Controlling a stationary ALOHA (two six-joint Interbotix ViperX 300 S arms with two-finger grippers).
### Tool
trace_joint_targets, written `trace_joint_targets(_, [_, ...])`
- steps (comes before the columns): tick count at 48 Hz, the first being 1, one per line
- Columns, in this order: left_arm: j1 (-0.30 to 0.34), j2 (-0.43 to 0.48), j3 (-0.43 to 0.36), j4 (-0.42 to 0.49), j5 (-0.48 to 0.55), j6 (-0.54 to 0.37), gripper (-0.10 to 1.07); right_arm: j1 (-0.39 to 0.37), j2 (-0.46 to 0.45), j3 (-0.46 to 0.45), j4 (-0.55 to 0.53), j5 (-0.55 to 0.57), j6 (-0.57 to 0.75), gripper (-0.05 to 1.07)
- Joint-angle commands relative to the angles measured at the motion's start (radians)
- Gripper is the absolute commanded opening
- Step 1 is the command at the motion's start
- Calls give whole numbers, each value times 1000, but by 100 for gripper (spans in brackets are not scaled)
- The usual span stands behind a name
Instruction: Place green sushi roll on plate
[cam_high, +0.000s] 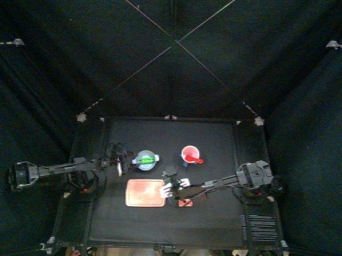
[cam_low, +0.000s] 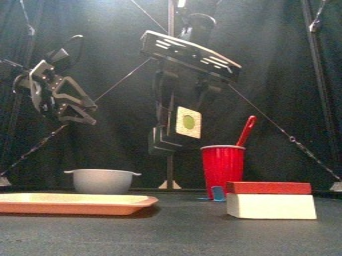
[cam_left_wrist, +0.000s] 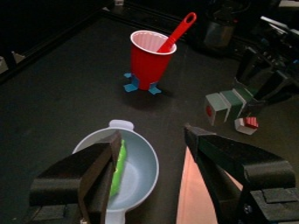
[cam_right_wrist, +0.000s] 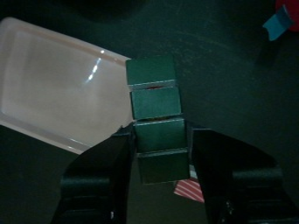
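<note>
Sitting closest to the front of the worktop is a red and white block. Next to it lies the plate, flat and pink, with nothing on it.

A bit further back stands a grey bowl with small handles. Something long and green lies inside the bowl. Beside the bowl stands a red cup with a red spoon poking out of it. A small blue thing sits at the foot of the cup.

Behind these things hang the two black arms. The right end effector comes in from the right side and is pinching the green sushi roll between its two jaws. The roll is up in the air, high above the worktop. From above, it hangs just beside the plate's right edge. It is not touching the plate. In the front view its square white end with a green centre faces the camera.

The left end effector is on the left side, lifted above the bowl. Its jaws are spread apart and hold nothing.
</note>
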Motion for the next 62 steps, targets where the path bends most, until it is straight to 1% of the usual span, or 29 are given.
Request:
trace_joint_targets(1, [0, -8, -12, -14, 6, 2, 93, 18, -3, -46, -75, -3, 117, 65])
trace_joint_targets(5, [-2, -6, -14, -18, 9, 2, 93, 32, 8, -48, -124, -5, 195, 65])
trace_joint_targets(19, [-8, -8, -14, -18, 11, -2, 93, 97, 69, -35, -264, -8, 626, 65])
trace_joint_targets(22, [-8, -8, -12, -18, 11, -2, 93, 103, 83, -28, -293, -21, 698, 65])
trace_joint_targets(26, [-8, -8, -12, -18, 12, 0, 93, 104, 86, -17, -325, -57, 755, 65])
trace_joint_targets(32, [-8, -8, -14, -18, 11, 0, 93, 106, 107, -25, -359, -118, 810, 65])
trace_joint_targets(41, [-8, -8, -14, -18, 12, 0, 93, 106, 169, -40, -387, -129, 911, 64])
trace_joint_targets(50, [-9, -8, -12, -18, 12, 0, 93, 106, 186, -54, -397, -123, 946, 64])
trace_joint_targets(62, [-9, -8, -12, -18, 12, 0, 93, 107, 196, -57, -399, -109, 953, 66])
